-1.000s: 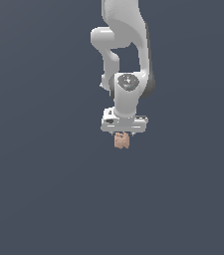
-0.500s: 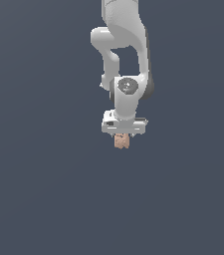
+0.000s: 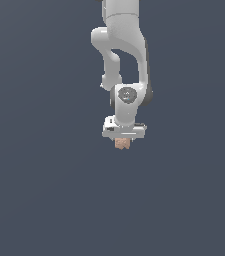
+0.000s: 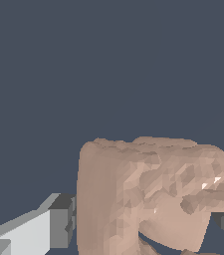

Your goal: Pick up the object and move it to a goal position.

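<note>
Right now my gripper is still open around the lump, which rests between my jaws — I judge this the end of the lowering step. Next comes the grasp, then a steady move to the goal — unmarked here.

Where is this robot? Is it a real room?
Probably not a real room: it looks like a computer simulation. The background is flat grey-blue, the lump looks faceted, and the arm looks smooth and computer-drawn.
</note>
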`<state>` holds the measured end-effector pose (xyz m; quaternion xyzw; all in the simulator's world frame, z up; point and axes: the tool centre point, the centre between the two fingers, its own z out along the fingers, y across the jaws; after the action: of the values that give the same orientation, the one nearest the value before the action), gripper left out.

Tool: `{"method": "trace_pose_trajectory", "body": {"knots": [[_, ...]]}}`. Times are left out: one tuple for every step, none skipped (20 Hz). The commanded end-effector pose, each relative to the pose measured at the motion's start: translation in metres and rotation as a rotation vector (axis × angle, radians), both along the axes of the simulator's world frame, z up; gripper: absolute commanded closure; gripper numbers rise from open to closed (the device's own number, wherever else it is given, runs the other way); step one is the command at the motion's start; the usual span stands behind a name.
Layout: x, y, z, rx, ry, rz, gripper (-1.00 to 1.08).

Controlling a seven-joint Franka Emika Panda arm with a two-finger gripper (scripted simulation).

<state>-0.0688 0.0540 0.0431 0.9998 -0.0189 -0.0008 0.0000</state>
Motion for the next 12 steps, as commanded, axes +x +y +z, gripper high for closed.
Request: {"method": "trace_pose_trajectory", "body": {"knots": [[0.0006, 0.0001, -0.0013, 0.0, -0.001, 0.0, 1.08], [0.0006, 0.0001, -0.0013, 0.0, -0.001, 0.0, 1.08], [0.0006, 0.0001, -0.0013, 0.0, -0.001, 0.0, 1.08], [0.0006, 0.0001, -0.0013, 0.0, -0.001, 0.0, 1.08], [0.0006, 0.0001, -0.0013, 0.0, -0.001, 0.0, 1.08], [0.0006, 0.0001, -0.0013, 0.0, -0.001, 0.0, 1.08], [0.0006, 0.0001, -0.0013, 0.0, -0.001, 0.0, 1.08], [0.0006, 0.0001, -0.0013, 0.0, -0.001, 0.0, 1.08], [0.0006, 0.0001, -0.0013, 0.0, -0.001, 0.0, 1.08], [0.0006, 0.0001, -0.0013, 0.0, -0.001, 0.0, 1.08], [0.0009, 0.0, 0.0, 0.0, -0.003, 0.0, 1.08], [0.0011, -0.0003, 0.0002, 0.0, -0.003, 0.0, 1.08]]}}
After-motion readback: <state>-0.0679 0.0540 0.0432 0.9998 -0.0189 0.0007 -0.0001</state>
